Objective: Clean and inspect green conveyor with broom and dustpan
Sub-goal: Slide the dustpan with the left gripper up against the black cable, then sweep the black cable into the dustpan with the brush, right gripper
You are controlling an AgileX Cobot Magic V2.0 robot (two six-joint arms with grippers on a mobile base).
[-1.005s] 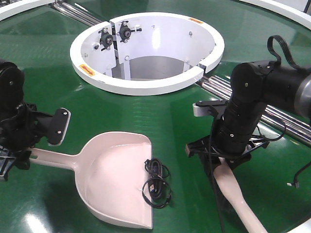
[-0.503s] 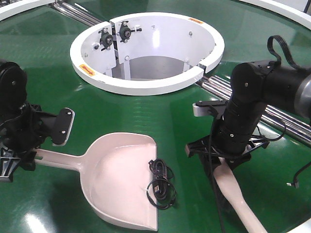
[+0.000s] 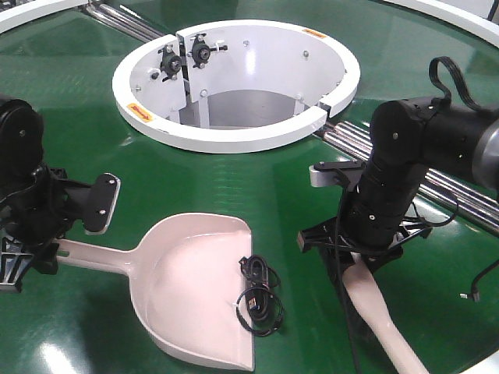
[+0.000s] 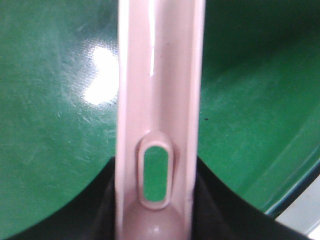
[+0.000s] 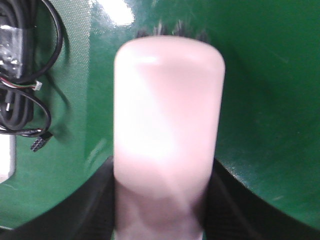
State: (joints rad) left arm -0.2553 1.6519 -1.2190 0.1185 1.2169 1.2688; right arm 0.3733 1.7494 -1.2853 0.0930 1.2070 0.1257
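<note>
Exterior front-facing view: the only labels are small orange stickers on the white central ring at 12 o'clock. Their print is too small to read.

At 9 o'clock the left gripper is clamped on the end of the dustpan handle. In the left wrist view the dark fingers press against both sides of the pink handle, just below its oval slot hole.

The dustpan lies flat on the green conveyor at 7 o'clock, its lip pointing toward 3 o'clock. It is a pale pink scoop with raised curved sides. A coiled black cable rests outside it, near the lip.

At 4 o'clock the right gripper points down at the belt, fingers closed narrow around the broom. The broom is pale pink, and its body runs from the fingers toward 5 o'clock. The right wrist view shows its rounded paddle end, with dark bristles peeking past the far edge.

Steel rollers cross the glossy belt at 3 o'clock.
</note>
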